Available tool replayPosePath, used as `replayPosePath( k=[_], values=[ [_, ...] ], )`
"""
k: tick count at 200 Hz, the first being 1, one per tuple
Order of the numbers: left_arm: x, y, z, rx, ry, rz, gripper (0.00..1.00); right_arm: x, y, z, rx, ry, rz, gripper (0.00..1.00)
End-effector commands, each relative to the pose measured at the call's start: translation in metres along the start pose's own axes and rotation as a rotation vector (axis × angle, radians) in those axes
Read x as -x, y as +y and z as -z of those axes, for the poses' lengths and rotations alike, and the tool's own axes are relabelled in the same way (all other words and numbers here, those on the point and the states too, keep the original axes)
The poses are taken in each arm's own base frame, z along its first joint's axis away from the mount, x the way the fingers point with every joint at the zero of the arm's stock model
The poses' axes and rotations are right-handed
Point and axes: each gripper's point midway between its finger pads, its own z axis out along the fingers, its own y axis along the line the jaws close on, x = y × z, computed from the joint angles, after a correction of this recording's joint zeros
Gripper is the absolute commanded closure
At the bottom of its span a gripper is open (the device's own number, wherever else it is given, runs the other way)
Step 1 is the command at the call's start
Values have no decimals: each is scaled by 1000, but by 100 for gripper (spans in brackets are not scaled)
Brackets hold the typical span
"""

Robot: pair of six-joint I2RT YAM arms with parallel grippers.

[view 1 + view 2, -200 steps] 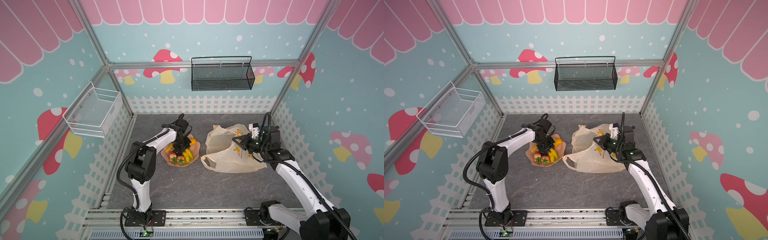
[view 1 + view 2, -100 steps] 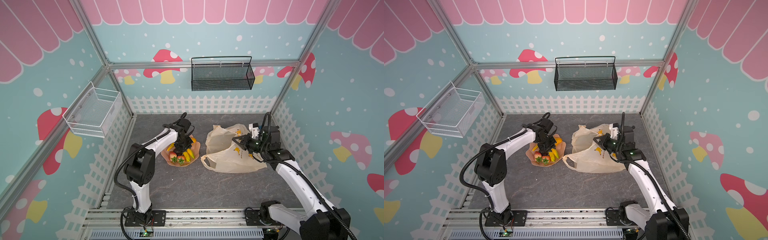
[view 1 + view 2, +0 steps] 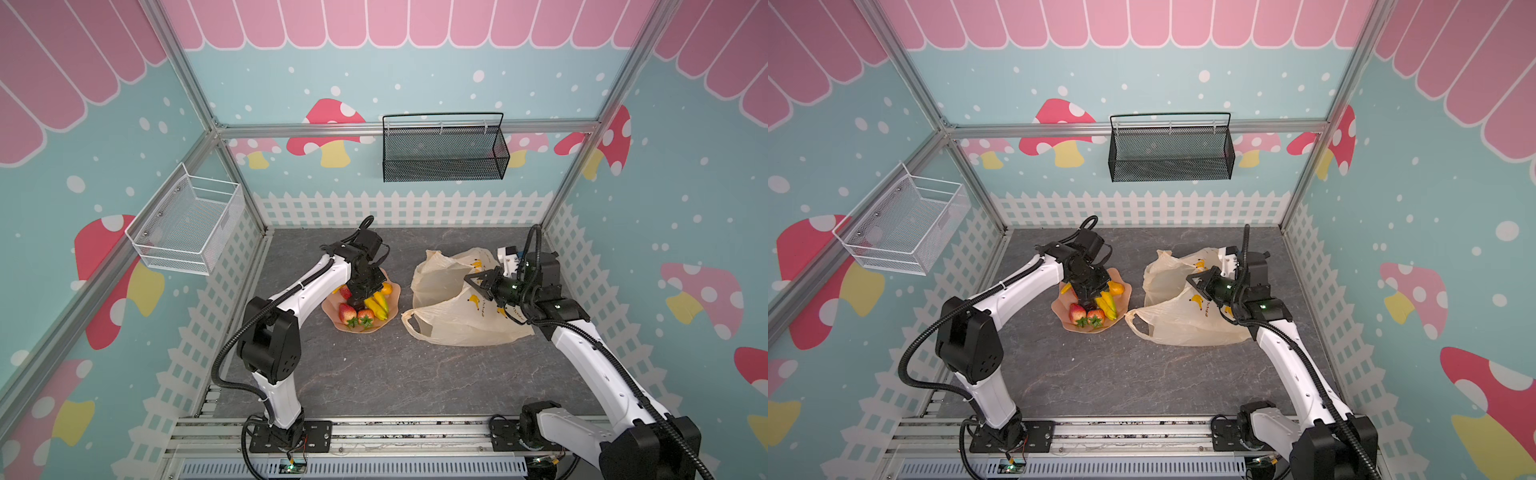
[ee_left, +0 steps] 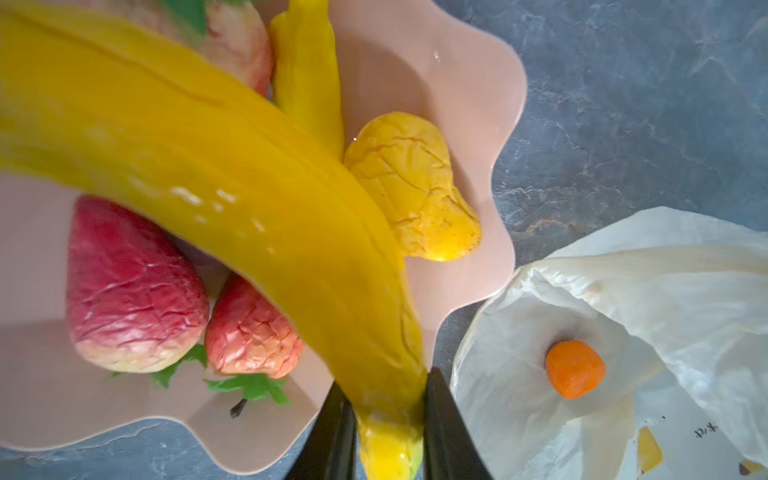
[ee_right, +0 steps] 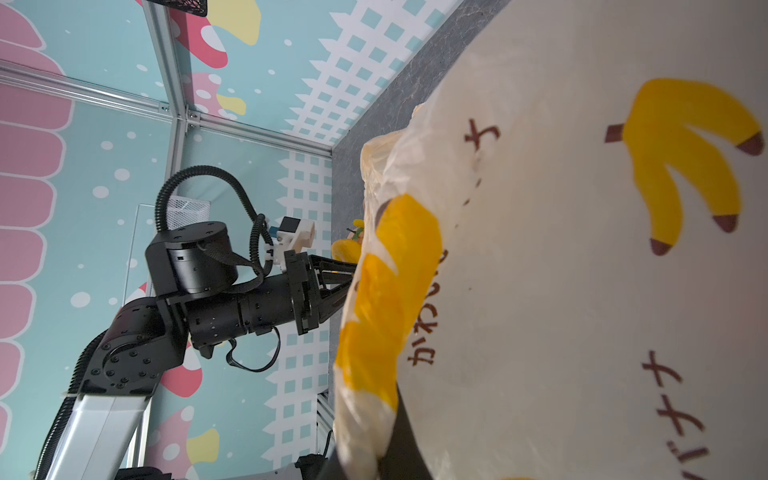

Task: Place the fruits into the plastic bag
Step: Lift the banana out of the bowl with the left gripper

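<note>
Left gripper (image 4: 386, 388): closed on banana (image 4: 232, 178) tip over dish (image 4: 436, 62), ready for carrying. Right gripper (image 3: 471, 281): pinched shut on plastic bag (image 3: 461, 320) edge, holding mouth open.

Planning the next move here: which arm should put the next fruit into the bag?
Left. The left gripper grips a banana over the dish, beside the plastic bag and its open mouth. The right gripper is shut on the bag, holding it open.
</note>
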Motion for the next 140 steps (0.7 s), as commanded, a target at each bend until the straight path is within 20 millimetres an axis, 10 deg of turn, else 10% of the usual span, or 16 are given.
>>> replayPosePath(
  k=[1, 140],
  values=[
    [6, -1, 27, -3, -64, -18, 78, -3, -4, -1, -2, 8, -1, 100],
    [-14, -52, 80, -148, -154, -597, 86, -5, -5, 1, -7, 12, 3, 100]
  ],
)
